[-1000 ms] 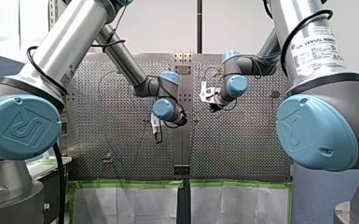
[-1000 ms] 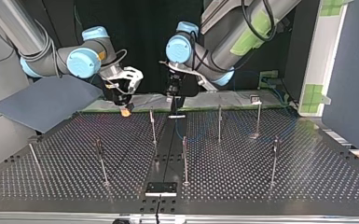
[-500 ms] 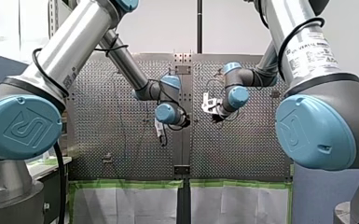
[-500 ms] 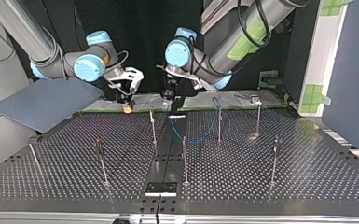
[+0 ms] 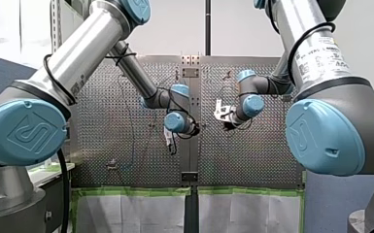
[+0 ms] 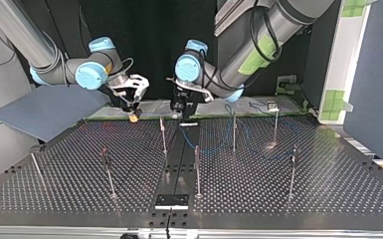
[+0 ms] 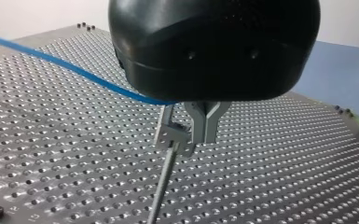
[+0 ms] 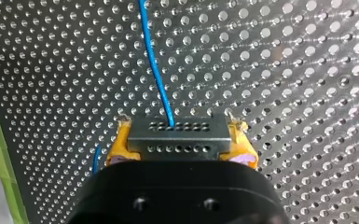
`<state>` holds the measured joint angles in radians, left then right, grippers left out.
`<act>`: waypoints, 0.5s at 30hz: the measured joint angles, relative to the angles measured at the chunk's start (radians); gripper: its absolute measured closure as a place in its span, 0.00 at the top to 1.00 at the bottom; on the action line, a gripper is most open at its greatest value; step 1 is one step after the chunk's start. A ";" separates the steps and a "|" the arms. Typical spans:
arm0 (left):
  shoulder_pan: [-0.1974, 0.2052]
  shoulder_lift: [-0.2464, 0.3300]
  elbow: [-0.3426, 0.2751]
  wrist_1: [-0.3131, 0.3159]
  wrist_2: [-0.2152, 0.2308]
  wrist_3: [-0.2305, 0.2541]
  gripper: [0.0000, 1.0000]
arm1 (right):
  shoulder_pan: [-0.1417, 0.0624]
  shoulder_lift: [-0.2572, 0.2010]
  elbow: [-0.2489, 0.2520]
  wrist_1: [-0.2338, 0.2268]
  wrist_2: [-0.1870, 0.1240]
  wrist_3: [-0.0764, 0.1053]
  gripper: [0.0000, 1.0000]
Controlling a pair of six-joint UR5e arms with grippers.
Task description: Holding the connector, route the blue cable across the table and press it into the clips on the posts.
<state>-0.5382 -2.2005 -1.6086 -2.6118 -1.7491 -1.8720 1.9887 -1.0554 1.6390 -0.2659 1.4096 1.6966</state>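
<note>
The blue cable point(image 7: 65, 65) runs across the perforated table and passes just under my left gripper point(image 7: 200, 128), whose metal fingers are at the top of a post's clip point(image 7: 173, 139). In the top view this gripper point(image 6: 177, 112) hangs at the far middle, and the cable point(image 6: 214, 145) sags from there past a post point(image 6: 234, 130). My right gripper point(image 8: 179, 156) is shut with its yellow pads point(image 8: 119, 144) on the grey connector point(image 8: 177, 135), from which the cable point(image 8: 156, 70) leads ahead. In the top view it point(image 6: 134, 115) hovers beside my left gripper.
Several thin posts stand on the table, among them one point(image 6: 163, 134) just below the grippers, one point(image 6: 197, 169) at the middle and one point(image 6: 293, 169) at the top view's right. A grey sheet point(image 6: 49, 107) lies at the far left. A black plate point(image 6: 171, 200) sits at the near edge.
My left gripper has moved toward the table's middle seam, drawing the blue cable out so that its loops now show around the posts. My right gripper stayed about as close to it as before.
</note>
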 joint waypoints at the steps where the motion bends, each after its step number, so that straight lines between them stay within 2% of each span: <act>1: 0.003 -0.001 0.006 0.000 0.005 -0.002 0.02 | -0.002 0.001 -0.001 -0.001 0.000 0.000 0.00; 9: 0.026 -0.015 0.036 -0.001 0.044 -0.020 0.02 | -0.029 0.008 -0.009 -0.015 -0.014 0.014 0.00; 15: 0.042 -0.059 0.079 -0.021 0.067 -0.026 0.02 | -0.051 0.016 -0.016 -0.018 -0.027 0.019 0.00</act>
<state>-0.4958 -2.2593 -1.5296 -2.6330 -1.6825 -1.8985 1.9377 -1.0390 1.6226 -0.2837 1.3825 1.7160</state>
